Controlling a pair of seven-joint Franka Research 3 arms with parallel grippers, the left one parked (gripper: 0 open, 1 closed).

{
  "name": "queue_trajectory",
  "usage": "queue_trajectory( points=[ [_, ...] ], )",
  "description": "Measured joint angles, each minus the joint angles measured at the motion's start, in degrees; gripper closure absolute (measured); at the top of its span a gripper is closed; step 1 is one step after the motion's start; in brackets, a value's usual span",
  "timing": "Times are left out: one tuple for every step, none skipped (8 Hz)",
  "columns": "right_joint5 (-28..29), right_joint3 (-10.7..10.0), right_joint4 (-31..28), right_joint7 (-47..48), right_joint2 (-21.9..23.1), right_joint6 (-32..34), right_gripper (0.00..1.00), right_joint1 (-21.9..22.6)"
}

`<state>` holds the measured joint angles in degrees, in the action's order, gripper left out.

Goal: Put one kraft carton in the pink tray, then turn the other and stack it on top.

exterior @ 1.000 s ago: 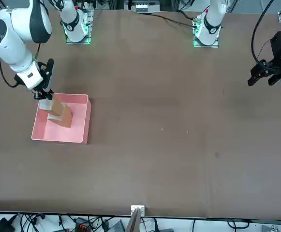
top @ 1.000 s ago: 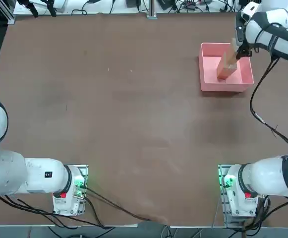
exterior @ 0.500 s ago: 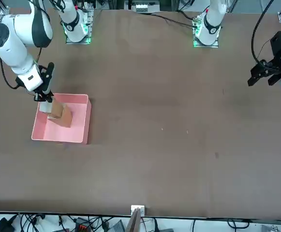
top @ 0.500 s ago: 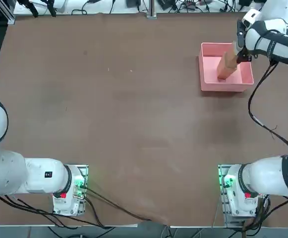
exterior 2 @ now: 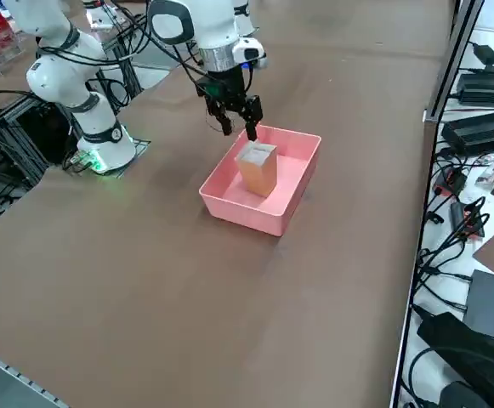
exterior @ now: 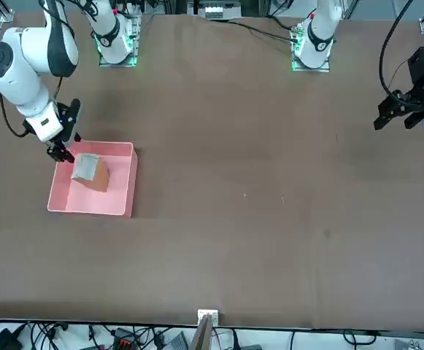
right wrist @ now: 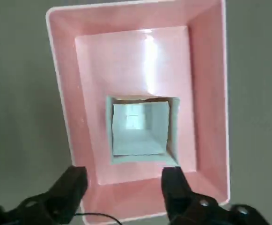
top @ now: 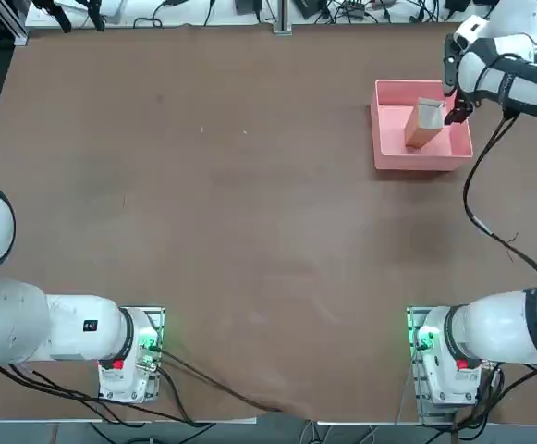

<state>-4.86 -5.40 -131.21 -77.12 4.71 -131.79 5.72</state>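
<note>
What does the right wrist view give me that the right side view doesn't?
Right wrist view only: straight down into the top carton, open-topped with a pale interior.

Right side view only: the brown outer walls of the carton stack, and the right tool open above it, apart from it.

Both: the stack stands inside the pink tray, nothing gripped.

In the top view the brown table (top: 250,213) lies bare from 6 through 12 o'clock of the pink tray (top: 385,153). Inside the tray a stack of kraft cartons (top: 424,123) stands upright. The right gripper (top: 453,104), fingers spread, hangs just at the stack's 2 o'clock.
</note>
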Motion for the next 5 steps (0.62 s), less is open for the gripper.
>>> queue_trajectory(
  points=[
    [0.02, 0.00, 3.33, 2.75, 0.45, 5.72, 0.00, 0.00],
    [0.06, 0.04, 8.37, 6.98, 0.99, 13.40, 0.00, 0.02],
    [0.18, 0.17, 14.31, 12.59, 1.47, 20.90, 0.00, 0.13],
    [0.68, 0.35, 19.83, 19.67, 1.95, 27.14, 0.00, 0.29],
    [2.07, 0.53, 24.44, 28.31, 2.26, 31.91, 0.00, 0.41]
  ],
)
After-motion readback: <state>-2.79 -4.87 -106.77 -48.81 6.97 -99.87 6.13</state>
